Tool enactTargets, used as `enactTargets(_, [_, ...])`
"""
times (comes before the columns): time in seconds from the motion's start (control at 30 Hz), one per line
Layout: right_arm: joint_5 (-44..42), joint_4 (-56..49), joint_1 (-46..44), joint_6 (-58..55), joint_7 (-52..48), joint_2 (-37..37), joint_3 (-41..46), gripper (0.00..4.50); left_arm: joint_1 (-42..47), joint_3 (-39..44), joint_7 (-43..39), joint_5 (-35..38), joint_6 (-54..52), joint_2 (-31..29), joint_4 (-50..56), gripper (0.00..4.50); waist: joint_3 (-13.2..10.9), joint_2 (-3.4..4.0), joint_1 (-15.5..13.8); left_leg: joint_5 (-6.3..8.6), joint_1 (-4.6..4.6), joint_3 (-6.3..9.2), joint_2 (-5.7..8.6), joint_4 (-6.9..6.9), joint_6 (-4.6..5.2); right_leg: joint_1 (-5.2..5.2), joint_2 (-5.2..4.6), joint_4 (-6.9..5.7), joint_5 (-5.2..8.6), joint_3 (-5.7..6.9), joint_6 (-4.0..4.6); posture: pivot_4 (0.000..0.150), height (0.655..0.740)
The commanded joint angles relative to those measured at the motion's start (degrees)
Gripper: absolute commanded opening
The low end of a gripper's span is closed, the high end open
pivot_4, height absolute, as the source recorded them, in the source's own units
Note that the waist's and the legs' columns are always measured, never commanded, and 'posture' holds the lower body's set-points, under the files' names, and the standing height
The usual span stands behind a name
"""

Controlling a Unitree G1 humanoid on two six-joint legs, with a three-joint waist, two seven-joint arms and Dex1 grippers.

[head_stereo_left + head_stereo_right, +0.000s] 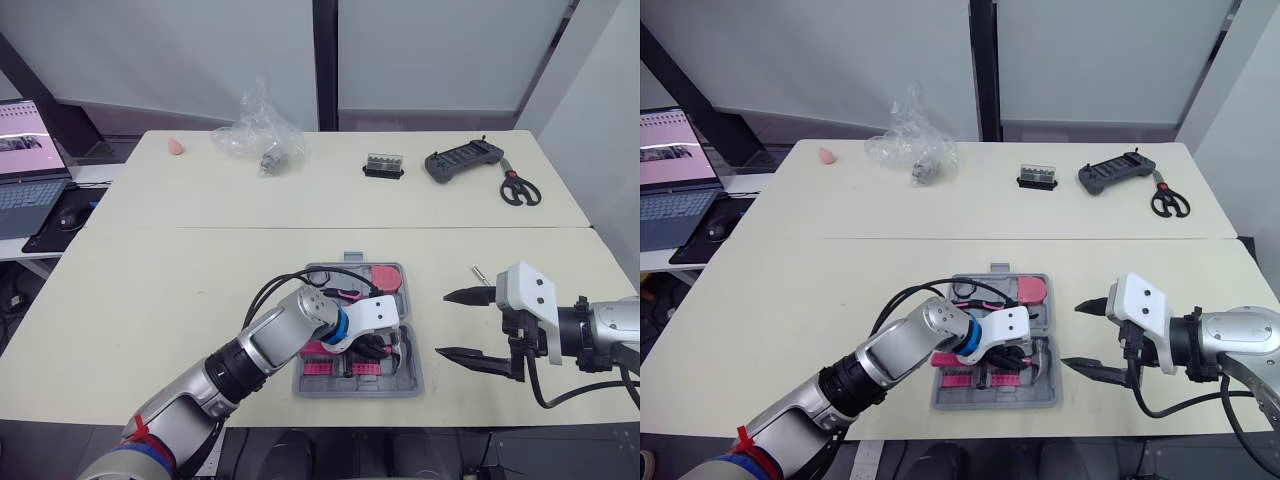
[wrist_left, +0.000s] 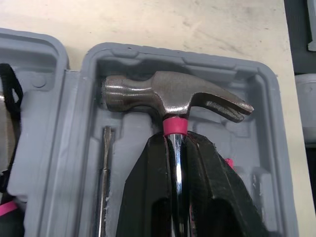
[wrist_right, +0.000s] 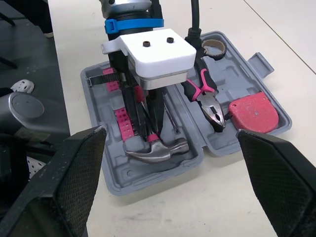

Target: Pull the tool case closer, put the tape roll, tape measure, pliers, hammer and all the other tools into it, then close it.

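Observation:
The grey tool case (image 1: 358, 392) lies open near the table's front edge. My left gripper (image 2: 176, 143) reaches down into it, shut on the hammer's shaft just below the pink collar. The hammer's steel head (image 2: 168, 96) lies in the moulded recess at the case's right end. Pink-handled pliers (image 3: 210, 103), a pink tape measure (image 3: 254, 112) and a tape roll (image 3: 214, 47) lie in the other half. A thin metal rod (image 2: 105, 177) lies beside the hammer. My right gripper (image 1: 444, 324) hovers open to the right of the case, holding nothing.
A small metal bit (image 1: 481, 271) lies on the table beyond my right gripper. At the back are scissors (image 1: 519, 188), a black controller (image 1: 462, 160), a small bit box (image 1: 383, 166), a crumpled plastic bag (image 1: 262, 135) and a pink lump (image 1: 177, 146). A laptop (image 1: 25, 160) sits far left.

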State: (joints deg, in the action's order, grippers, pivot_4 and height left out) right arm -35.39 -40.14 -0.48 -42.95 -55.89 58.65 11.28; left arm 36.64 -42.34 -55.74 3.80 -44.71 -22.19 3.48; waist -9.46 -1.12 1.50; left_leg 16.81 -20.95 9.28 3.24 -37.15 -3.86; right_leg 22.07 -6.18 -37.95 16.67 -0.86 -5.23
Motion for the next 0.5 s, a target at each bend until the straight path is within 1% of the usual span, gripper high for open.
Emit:
enactTargets(0.03, [-0.6, -0.9, 0.1, 0.9, 0.2, 0.1, 1.4, 4.5, 0.6, 0.6, 0.4, -0.8, 0.6, 0.6, 2.1, 2.02, 0.0, 0.0, 0.0, 0.0, 0.0, 0.0, 0.0, -0.01, 0.0, 0.0, 0.0, 0.0, 0.0, 0.0, 0.0, 0.15, 0.74])
enactTargets(0.13, [-0.5, -0.5, -0.2, 1.1, 0.0, 0.0, 1.1, 4.5, 0.5, 3.3, 0.7, -0.2, 1.3, -0.3, 5.5, 2.99, 0.0, 0.0, 0.0, 0.0, 0.01, 0.0, 0.0, -0.02, 0.0, -0.02, 0.0, -0.01, 0.0, 0.0, 0.0, 0.15, 0.74])
enactTargets(0.17, [-0.3, -0.2, -0.3, 1.4, 0.0, 0.0, 1.0, 4.5, 0.2, 4.7, 0.4, 0.1, 3.2, -1.3, 7.2, 3.26, 0.0, 0.0, 0.0, 0.0, 0.01, 0.01, -0.01, -0.01, 0.0, -0.01, 0.0, -0.02, 0.0, 0.01, 0.0, 0.15, 0.74])
enactTargets(0.3, [0.8, 1.5, -0.8, 2.8, -0.5, 0.0, 0.2, 4.5, -2.0, 11.1, 0.3, 1.0, 8.3, -5.9, 10.5, 3.26, 0.0, 0.01, 0.1, -0.01, 0.03, 0.01, -0.02, -0.01, -0.01, -0.01, 0.0, -0.02, 0.0, 0.0, 0.0, 0.15, 0.74])
enactTargets(0.37, [1.1, 2.2, -1.0, 3.5, -0.6, -0.1, -0.3, 4.5, -4.7, 14.1, -0.6, 2.1, 14.4, -7.5, 10.4, 3.26, 0.0, 0.03, 0.2, -0.01, 0.06, 0.0, -0.03, 0.01, -0.02, -0.01, 0.0, -0.02, 0.0, -0.02, 0.0, 0.15, 0.74])
enactTargets(0.4, [1.3, 2.7, -1.3, 3.8, -0.7, -0.1, -0.6, 4.5, -6.2, 15.8, -0.5, 3.0, 15.6, -7.7, 9.6, 3.08, 0.0, 0.03, 0.2, -0.01, 0.08, -0.01, -0.03, 0.02, -0.02, -0.01, 0.0, -0.02, 0.0, -0.02, 0.0, 0.15, 0.74])
enactTargets(0.43, [1.5, 3.2, -1.5, 4.2, -0.8, -0.1, -0.9, 4.5, -7.9, 17.3, -0.4, 3.6, 19.5, -7.5, 8.3, 2.86, 0.0, 0.03, 0.1, -0.01, 0.06, 0.0, -0.03, 0.02, -0.02, -0.01, 0.0, -0.01, 0.0, -0.02, 0.0, 0.15, 0.74])
enactTargets(0.5, [1.8, 4.1, -1.8, 4.9, -1.2, 0.0, -1.3, 4.5, -10.7, 19.5, -0.1, 4.8, 23.2, -6.5, 5.9, 2.37, 0.0, 0.03, -0.1, -0.01, 0.04, 0.0, 0.0, -0.03, -0.02, -0.03, -0.03, 0.01, 0.0, -0.01, 0.0, 0.15, 0.74])
